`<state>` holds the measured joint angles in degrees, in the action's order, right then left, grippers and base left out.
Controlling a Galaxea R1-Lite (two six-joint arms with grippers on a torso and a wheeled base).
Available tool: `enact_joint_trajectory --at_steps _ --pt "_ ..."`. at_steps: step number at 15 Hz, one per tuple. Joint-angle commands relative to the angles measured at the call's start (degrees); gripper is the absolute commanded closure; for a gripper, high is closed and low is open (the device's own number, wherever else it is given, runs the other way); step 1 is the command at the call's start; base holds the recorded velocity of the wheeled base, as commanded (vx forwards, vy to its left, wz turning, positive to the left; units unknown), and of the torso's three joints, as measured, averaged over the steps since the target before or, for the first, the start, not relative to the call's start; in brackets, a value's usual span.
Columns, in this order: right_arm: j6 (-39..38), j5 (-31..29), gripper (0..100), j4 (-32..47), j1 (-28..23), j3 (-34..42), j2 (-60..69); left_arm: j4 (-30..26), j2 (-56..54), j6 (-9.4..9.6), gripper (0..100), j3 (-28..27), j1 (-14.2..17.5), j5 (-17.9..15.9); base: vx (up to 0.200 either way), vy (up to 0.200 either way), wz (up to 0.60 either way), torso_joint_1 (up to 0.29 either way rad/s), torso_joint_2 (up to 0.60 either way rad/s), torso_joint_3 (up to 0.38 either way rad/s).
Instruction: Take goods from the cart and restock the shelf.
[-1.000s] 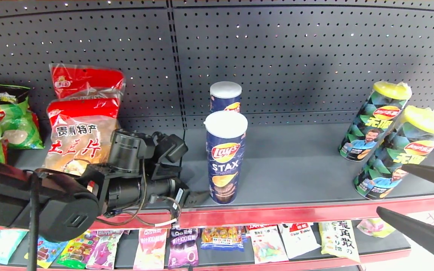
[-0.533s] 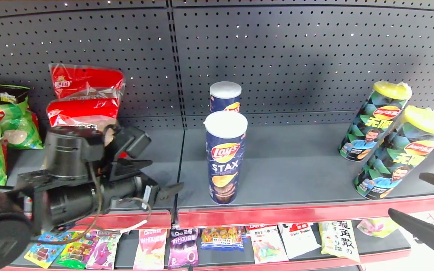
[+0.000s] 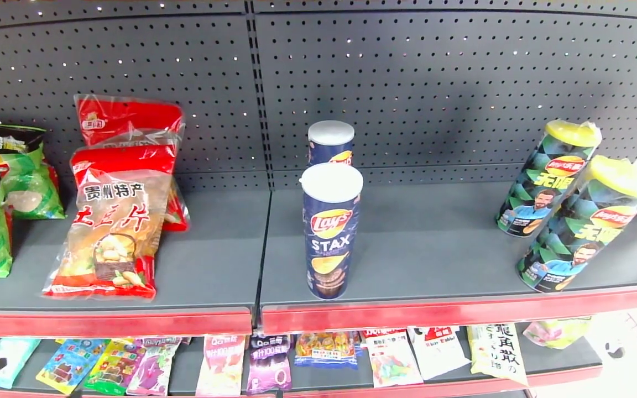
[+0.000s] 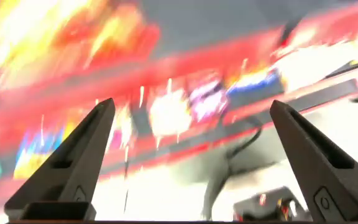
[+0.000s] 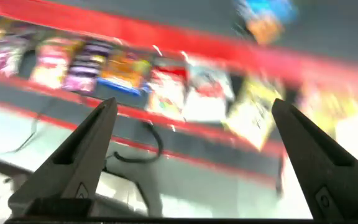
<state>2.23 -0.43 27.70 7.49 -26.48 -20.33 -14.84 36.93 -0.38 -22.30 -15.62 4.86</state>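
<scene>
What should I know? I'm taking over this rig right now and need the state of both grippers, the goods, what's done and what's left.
Left gripper: open, empty. Right gripper: open, empty.
Goods: two blue canisters upright mid-shelf, front canister near the edge, rear canister right behind it. Red bags to their left, yellow-lidded cans to their right.
Done: those stand on the shelf.
Left: probably fetch more from the cart; bare space lies either side of the canisters.

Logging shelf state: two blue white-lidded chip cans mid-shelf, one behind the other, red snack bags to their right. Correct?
Not quite. The head view shows the red snack bags to the left of the blue chip cans, not the right. The rest holds: the cans stand mid-shelf, one behind the other, white lids on.
</scene>
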Motion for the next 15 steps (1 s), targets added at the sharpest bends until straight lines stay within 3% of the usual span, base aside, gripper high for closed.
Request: enact_joint_trajectory --at_steps 1,3,4,5,6,7,8,9,10,11,12,13,14,15 --pt "-1.18 -0.54 0 5.17 -8.72 0.29 10.40 -17.86 -23.83 -2.00 0 0.94 17.81 2.43 0.000 0.000 0.00 0.000 0.00 0.000" --pt "-1.18 -0.89 0 6.23 -10.91 3.27 14.71 -17.68 -26.99 -2.08 0 4.63 30.38 1.55 0.000 0.000 0.00 0.000 0.00 0.000" --pt "-1.18 -1.33 0 6.40 -11.00 4.42 15.41 -17.07 -29.28 -2.08 0 5.86 31.79 0.06 0.000 0.000 0.00 0.000 0.00 0.000" --pt "-1.26 -3.79 0 5.88 -11.00 5.47 15.15 -15.75 -33.23 -1.82 0 6.56 31.61 -7.24 0.000 0.000 0.00 0.000 0.00 0.000" --pt "-1.26 -3.88 0 5.70 -11.00 5.91 15.15 -14.87 -33.85 -1.56 0 6.83 31.88 -9.43 0.000 0.000 0.00 0.000 0.00 0.000" --pt "-1.53 -4.76 0 4.91 -11.00 9.52 15.15 -11.27 -35.61 0.47 0 7.97 32.58 -14.36 0.000 0.000 0.00 0.000 0.00 0.000" --pt "-2.67 -6.60 0 0.87 -11.00 12.06 15.15 -10.39 -36.49 2.58 0 9.11 32.75 -14.18 0.000 0.000 0.00 0.000 0.00 0.000" --pt "-3.20 -7.75 0 -4.76 -11.00 14.52 15.15 -10.12 -36.93 3.54 0 9.11 33.72 -11.28 0.000 0.000 0.00 0.000 0.00 0.000" --pt "-2.85 -7.84 0 -8.62 -11.00 16.37 15.15 -9.42 -36.93 5.04 0 9.46 33.81 -4.51 0.000 0.000 0.00 0.000 0.00 0.000" --pt "-2.58 -7.84 0 -11.35 -11.00 17.69 15.15 -8.37 -36.93 5.04 0 9.90 33.81 0.50 0.000 0.000 0.00 0.000 0.00 0.000" --pt "-2.41 -7.40 0 -18.12 -11.00 20.77 15.15 -6.52 -36.93 1.70 0 10.96 33.81 1.90 0.000 0.000 0.00 0.000 0.00 0.000" --pt "-1.97 -5.81 0 -20.58 -10.65 21.82 15.06 -6.17 -36.93 0.47 0 11.05 33.81 1.38 0.000 0.000 0.00 0.000 0.00 0.000" --pt "-0.65 -0.72 0 -21.19 -9.15 22.17 14.80 -6.08 -36.93 0.47 0 11.05 33.55 -1.61 0.000 0.000 0.00 0.000 0.00 0.000" --pt "-0.47 3.50 0 -21.19 -7.05 22.08 13.65 -5.91 -36.05 1.26 0 11.22 33.28 -7.15 0.000 0.000 0.00 0.000 0.00 0.000"
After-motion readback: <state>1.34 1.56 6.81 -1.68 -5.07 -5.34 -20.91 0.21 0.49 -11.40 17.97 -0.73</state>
